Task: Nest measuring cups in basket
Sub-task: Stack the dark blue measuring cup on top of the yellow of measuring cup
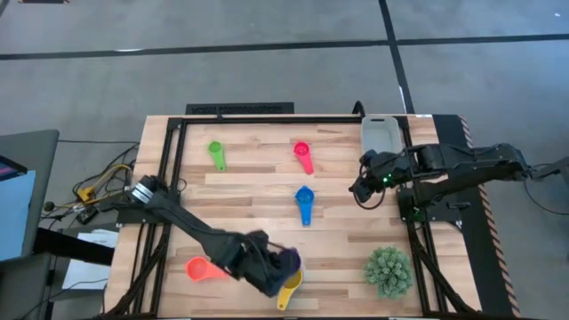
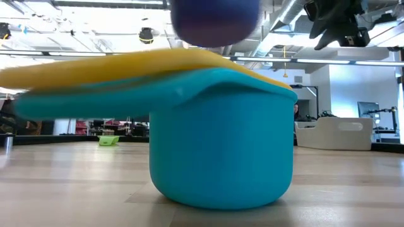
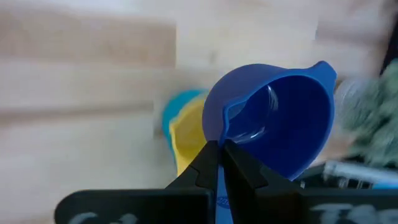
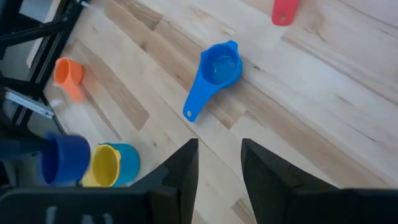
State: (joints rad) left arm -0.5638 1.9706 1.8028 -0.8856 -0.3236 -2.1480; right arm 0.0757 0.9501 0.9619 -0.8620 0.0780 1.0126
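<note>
A: Where are the cups, and what sits inside what?

B: Near the front edge of the table, the yellow cup sits inside the light blue cup. From above only the yellow one shows clearly; the level view shows the light blue bowl standing on the wood with the yellow rim and handle lying on top.

A: And the navy cup?

B: Held in the air just above those two. The left gripper has its fingers pinched together on the cup's rim, bowl tipped toward the camera.

A: The basket?

B: At the back right corner. I see nothing in it, though the right arm covers its near end.

A: The right gripper?

B: Hanging just in front of the basket, fingers partly apart, holding nothing.

A: The others?

B: The orange cup lies by the front left, beside the left arm. The blue cup is mid-table, the pink cup behind it, and the green cup toward the back left. All lie singly.

A: Anything in the way?

B: A spiky green plant stands at the front right corner, near the stacked cups. The left arm hides part of that stack from above.
</note>
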